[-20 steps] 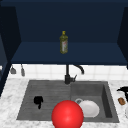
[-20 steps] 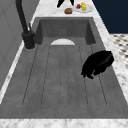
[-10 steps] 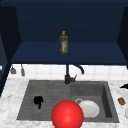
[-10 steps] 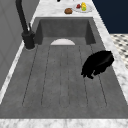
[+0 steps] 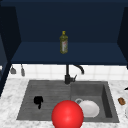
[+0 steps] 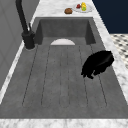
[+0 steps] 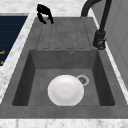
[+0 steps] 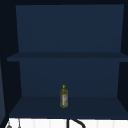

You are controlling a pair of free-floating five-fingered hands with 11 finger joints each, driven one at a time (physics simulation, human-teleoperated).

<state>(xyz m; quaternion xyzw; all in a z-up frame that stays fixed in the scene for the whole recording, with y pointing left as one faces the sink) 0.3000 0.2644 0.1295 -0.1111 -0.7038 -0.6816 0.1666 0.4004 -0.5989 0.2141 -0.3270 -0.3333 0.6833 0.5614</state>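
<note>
While the left hand (image 5: 38, 100) hangs just above the ribbed draining board (image 5: 47, 96) at the sink's left, its fingers (image 6: 88, 74) are curled downward and close on nothing, their tips near the grooves; whether they touch the board cannot be told. From the left side view the same hand (image 6: 98, 63) sits toward the front edge of the board, close to the marble worktop (image 6: 117, 67), and from the right side view it shows at the far corner (image 7: 44, 11), fingers drooping. At the picture's right edge in the front view a small dark shape (image 5: 126, 88) over the worktop may be the right hand, but how its fingers stand cannot be told. A white plate (image 5: 88, 108) lies flat on the floor of the sink basin (image 5: 106, 100), beside the drain (image 7: 82, 80) and well apart from the left hand. A big red ball (image 5: 67, 115) stands in front of the sink's near rim in the front view, covering part of the plate. The black tap (image 5: 68, 75) rises from the back rim between board and basin. On the worktop right of the basin lies a brown bun (image 5: 121, 101), and beyond it a dish of fruit (image 6: 82, 7). An olive oil bottle (image 5: 63, 42) stands upright on the lower shelf of the dark blue cabinet (image 8: 67, 37) above the sink. Two utensils (image 5: 17, 70) hang on the tiled wall at left.
</note>
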